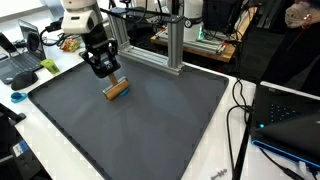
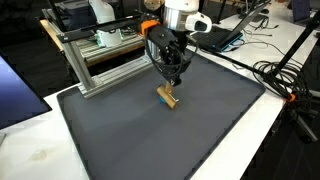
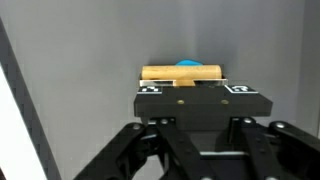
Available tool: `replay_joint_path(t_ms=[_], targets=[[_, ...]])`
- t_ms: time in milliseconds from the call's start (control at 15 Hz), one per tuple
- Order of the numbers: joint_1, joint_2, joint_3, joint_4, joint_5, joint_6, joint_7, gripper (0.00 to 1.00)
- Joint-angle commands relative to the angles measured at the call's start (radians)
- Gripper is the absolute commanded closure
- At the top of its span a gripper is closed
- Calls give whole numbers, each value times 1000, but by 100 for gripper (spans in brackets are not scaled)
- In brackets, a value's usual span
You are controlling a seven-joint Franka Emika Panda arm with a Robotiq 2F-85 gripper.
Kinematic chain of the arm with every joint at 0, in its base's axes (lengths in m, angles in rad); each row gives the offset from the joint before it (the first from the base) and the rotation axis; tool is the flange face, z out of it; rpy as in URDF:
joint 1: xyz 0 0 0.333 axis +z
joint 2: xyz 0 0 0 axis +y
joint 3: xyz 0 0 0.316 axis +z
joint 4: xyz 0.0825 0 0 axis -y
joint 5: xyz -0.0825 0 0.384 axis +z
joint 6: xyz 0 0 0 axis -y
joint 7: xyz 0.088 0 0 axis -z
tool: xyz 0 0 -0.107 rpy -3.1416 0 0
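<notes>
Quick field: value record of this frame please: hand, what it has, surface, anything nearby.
hand: pointing down, shut on the wooden roller
wooden roller: short, tan, at the fingertips; whether it is lifted or touching the mat cannot be told
blue patch: just behind the roller in the wrist view; too little of it shows to identify it
mat: dark grey, under the hand
metal frame: at the mat's edge, apart from the hand

in the wrist view the gripper (image 3: 195, 92) hides the lower edge of the wooden roller (image 3: 181, 73). the roller covers all but a sliver of a blue thing (image 3: 187, 64), too little to name. the picture's bottom edge cuts off the gripper's linkages.
</notes>
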Motion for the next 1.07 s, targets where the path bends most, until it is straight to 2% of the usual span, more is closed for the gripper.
replay_joint_path(t_ms=[0,1000], targets=[[4,93,-32,24,-70,29,20,78],[6,99,-40,25,-111,34,26,78]])
